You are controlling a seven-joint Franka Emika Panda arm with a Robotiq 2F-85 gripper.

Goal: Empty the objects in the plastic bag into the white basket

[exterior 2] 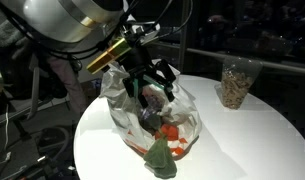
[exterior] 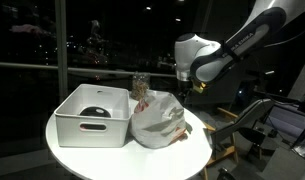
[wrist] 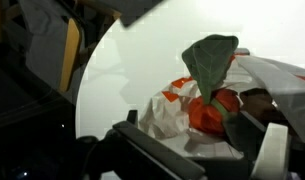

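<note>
Hovering with your fingers (exterior 2: 170, 74) spread apart over the plastic bag (exterior 2: 152, 125), which sits on the table (exterior: 184, 152) just beside the white basket (exterior: 90, 126), you risk pinching only loose film, so the bag slips and its green item (wrist: 212, 60) spills on the table beside the basket.

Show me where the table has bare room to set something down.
Bare table lies between bag and cup, out to the rim. It is crowded where basket and bag sit side by side, with the gripper over the bag.
</note>
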